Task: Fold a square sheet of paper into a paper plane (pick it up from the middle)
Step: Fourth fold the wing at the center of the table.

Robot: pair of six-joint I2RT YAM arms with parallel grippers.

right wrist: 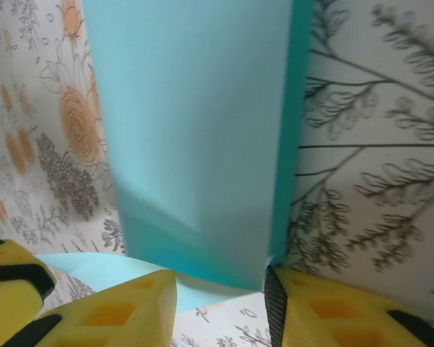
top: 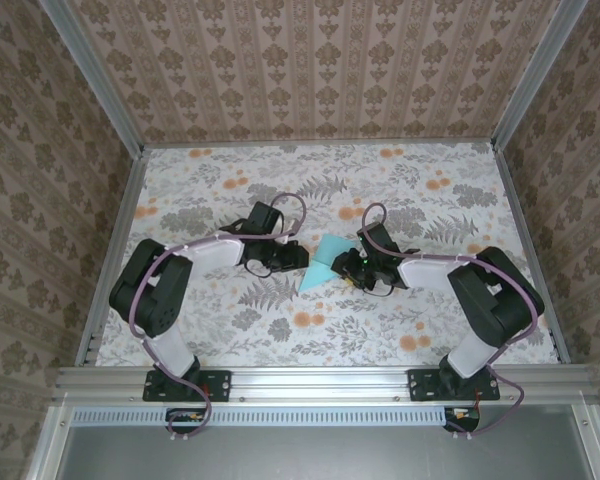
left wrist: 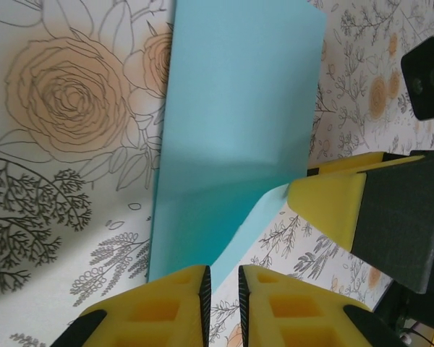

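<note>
While the right jaws stand apart astride the square sheet of paper (top: 323, 264) mid-frame, the left jaws, nearly closed, leave their grip unclear.

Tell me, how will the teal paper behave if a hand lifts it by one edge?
The square sheet of paper will probably flop: one flap seems to curve off the table. It looks thin, so likely light and easily creased. Pushed, it may slide rather than tip.
</note>
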